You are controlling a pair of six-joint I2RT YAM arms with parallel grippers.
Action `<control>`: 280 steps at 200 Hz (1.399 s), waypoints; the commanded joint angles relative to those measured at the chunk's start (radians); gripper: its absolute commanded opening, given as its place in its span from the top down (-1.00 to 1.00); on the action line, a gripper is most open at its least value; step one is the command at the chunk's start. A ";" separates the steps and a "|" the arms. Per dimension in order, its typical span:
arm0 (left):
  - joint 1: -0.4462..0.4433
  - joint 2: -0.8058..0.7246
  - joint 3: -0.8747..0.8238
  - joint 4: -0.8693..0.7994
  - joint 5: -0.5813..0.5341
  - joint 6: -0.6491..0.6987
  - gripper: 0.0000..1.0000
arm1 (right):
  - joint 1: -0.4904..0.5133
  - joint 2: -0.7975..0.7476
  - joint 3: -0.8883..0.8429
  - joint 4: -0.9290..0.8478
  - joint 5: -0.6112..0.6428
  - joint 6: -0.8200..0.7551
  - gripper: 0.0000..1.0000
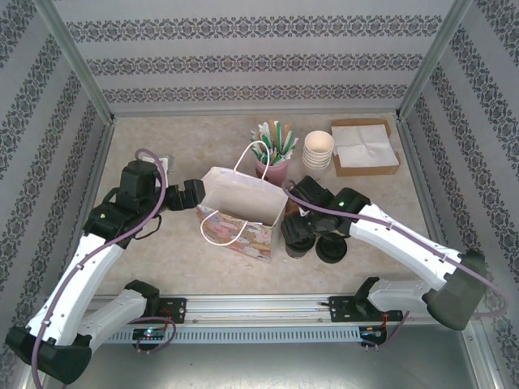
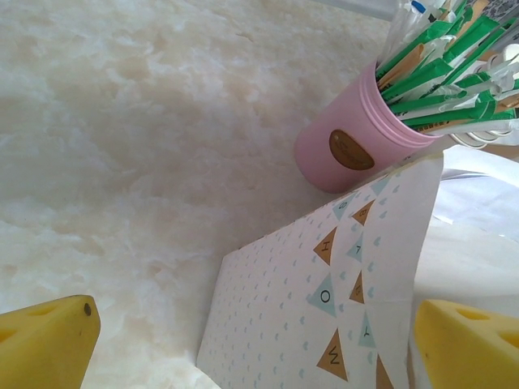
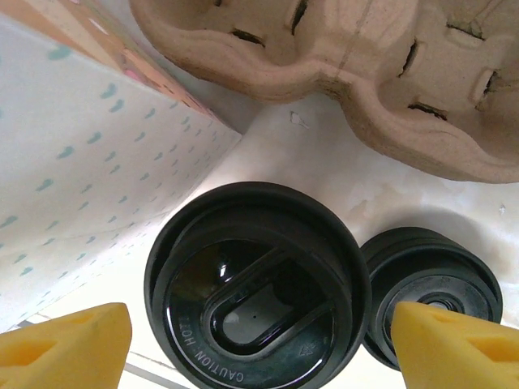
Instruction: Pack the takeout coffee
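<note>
— Beside the paper bag, the takeout coffee sits below the right gripper's spread, empty fingers.
— Approach step, then; it needs to lower and close. Left gripper gapes at the bag.

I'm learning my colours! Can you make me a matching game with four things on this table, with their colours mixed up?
Things:
1. paper bag
2. lid of the takeout coffee
3. jar full of wrapped straws
4. cup carrier

Colours:
A. black
B. brown
C. white with little flags
D. pink

Pairs: 1-C, 2-A, 3-D, 4-B
</note>
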 commanded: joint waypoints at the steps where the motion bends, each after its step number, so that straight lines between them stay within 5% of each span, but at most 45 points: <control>1: -0.003 -0.015 -0.011 -0.005 0.013 -0.008 -0.99 | 0.013 0.011 -0.020 0.005 0.039 0.034 -0.67; 280: -0.002 0.001 0.005 -0.002 0.024 -0.017 -0.95 | 0.070 0.082 -0.040 0.006 0.082 0.063 -0.55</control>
